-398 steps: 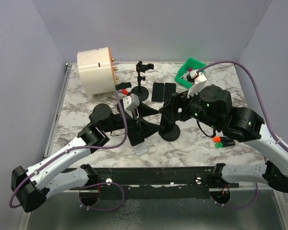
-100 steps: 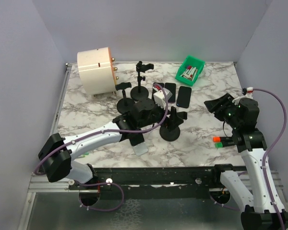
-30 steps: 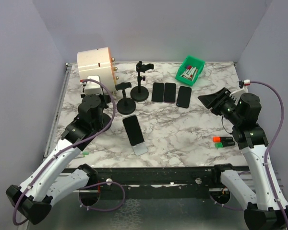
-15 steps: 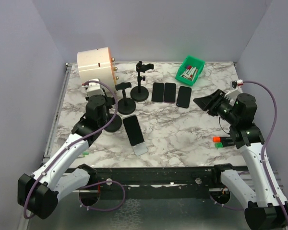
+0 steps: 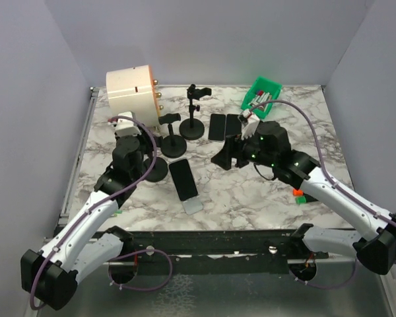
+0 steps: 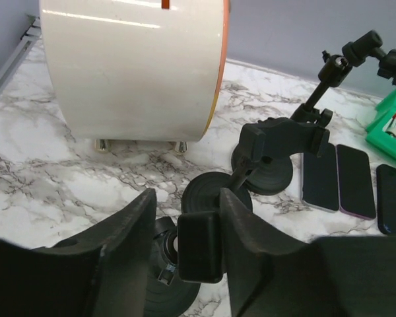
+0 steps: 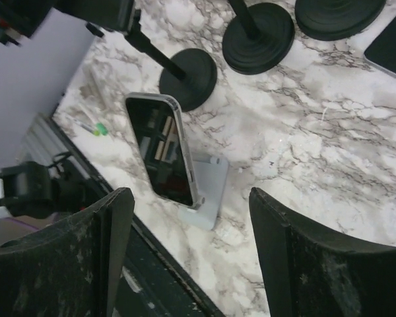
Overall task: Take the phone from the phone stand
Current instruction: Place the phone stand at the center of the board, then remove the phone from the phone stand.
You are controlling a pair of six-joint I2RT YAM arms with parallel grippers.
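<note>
Grey-purple walls stand round a white marble table. Over it hangs the right claw. Its two fingers are spread wide, with nothing between them, and it touches nothing. The phone is under this claw and apart from it. It leans back, tilted, in the little grey phone stand near the front edge of the table.

The left claw is high above the table, with one finger on each side of the square top of a black pole stand. A small gap shows on one side, so this claw is a little open and not squeezing. From above, this pole stand is just left of the phone, between the phone and the left claw.

Farther back are two more black stands and three flat phones in a row. A big white drum sits at the back left and a green box at the back right.
</note>
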